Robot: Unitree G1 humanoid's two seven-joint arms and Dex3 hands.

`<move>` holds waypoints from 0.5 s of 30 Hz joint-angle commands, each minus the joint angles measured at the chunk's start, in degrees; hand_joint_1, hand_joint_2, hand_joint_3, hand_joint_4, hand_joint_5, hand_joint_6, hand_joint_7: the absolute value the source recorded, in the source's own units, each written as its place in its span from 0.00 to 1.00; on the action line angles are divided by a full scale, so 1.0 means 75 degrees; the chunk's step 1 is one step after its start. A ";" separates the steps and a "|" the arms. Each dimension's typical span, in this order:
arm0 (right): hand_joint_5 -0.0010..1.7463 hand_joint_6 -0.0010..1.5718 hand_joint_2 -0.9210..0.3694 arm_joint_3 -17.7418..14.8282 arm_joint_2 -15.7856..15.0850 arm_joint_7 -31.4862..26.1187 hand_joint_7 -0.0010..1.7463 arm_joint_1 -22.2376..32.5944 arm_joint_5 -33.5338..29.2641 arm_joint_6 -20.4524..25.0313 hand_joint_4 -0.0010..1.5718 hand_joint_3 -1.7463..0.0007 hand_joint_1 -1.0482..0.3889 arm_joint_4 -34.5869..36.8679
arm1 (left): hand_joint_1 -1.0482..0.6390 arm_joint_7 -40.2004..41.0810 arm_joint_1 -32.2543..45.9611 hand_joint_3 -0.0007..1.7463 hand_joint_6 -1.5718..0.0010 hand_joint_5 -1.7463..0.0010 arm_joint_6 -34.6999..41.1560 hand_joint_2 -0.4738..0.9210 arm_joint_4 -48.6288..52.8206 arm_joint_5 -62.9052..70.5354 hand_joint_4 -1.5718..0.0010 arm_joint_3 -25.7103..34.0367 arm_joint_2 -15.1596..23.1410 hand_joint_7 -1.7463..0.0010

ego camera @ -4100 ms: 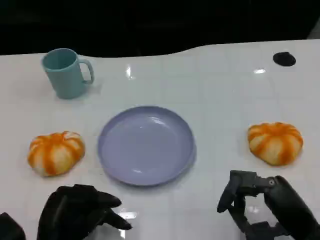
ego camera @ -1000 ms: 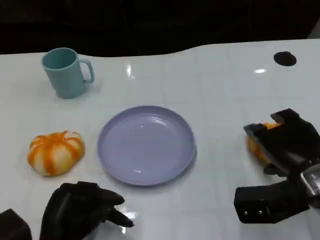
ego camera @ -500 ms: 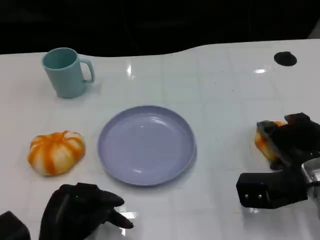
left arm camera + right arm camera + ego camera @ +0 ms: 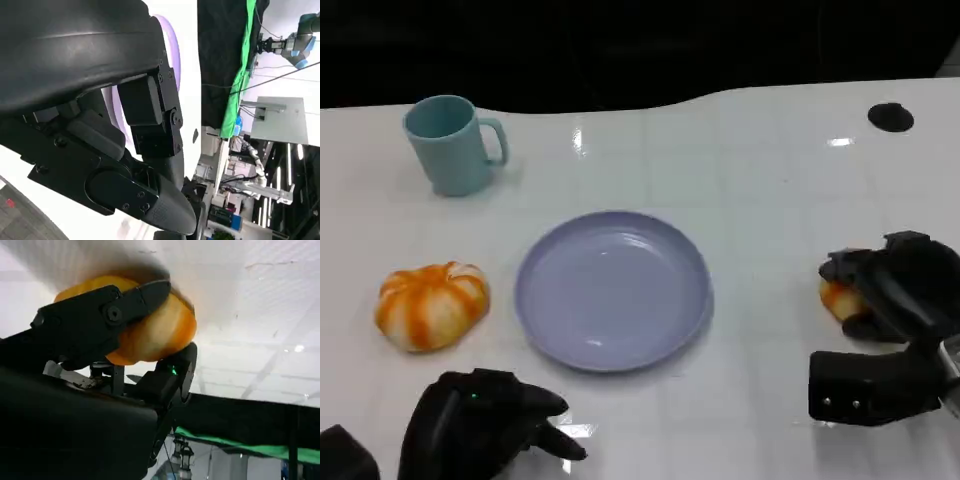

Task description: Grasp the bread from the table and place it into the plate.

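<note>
Head view, near to far: left hand (image 4: 480, 432) at lower left, fingers curled in, holding nothing. Right hand (image 4: 890, 300) at lower right, fingers wrapped over an orange bun (image 4: 840, 298) on the white table (image 4: 760, 180), grip confirmed from the right wrist (image 4: 160, 335). Second bun (image 4: 431, 305) left of the empty lilac plate (image 4: 612, 290) at centre. Teal mug (image 4: 451, 145) at far left, small black disc (image 4: 890, 117) at far right.
</note>
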 commanded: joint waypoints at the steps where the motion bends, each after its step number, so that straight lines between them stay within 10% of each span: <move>1: 1.00 0.59 0.02 0.0052 -0.0020 -0.0562 0.61 -0.0103 0.0102 -0.0267 0.55 1.00 0.63 0.0166 | 0.00 0.0110 0.0022 0.00 0.00 0.79 0.0027 0.88 -0.0071 0.0035 0.00 0.0014 0.0069 0.92; 9: 1.00 0.65 0.05 0.0093 -0.0003 -0.1437 0.55 -0.0053 0.0082 -0.0729 0.58 1.00 0.64 0.0049 | 0.00 0.0072 0.0045 0.00 0.00 0.79 0.0042 0.88 -0.0094 0.0021 0.00 0.0002 0.0078 0.92; 15: 1.00 0.61 0.03 -0.0045 0.0030 -0.1530 0.70 0.0205 0.0307 -0.1008 0.60 0.99 0.67 -0.0731 | 0.00 0.0055 0.0138 0.00 0.00 0.79 0.0178 0.88 -0.0273 -0.0033 0.00 -0.0003 0.0095 0.92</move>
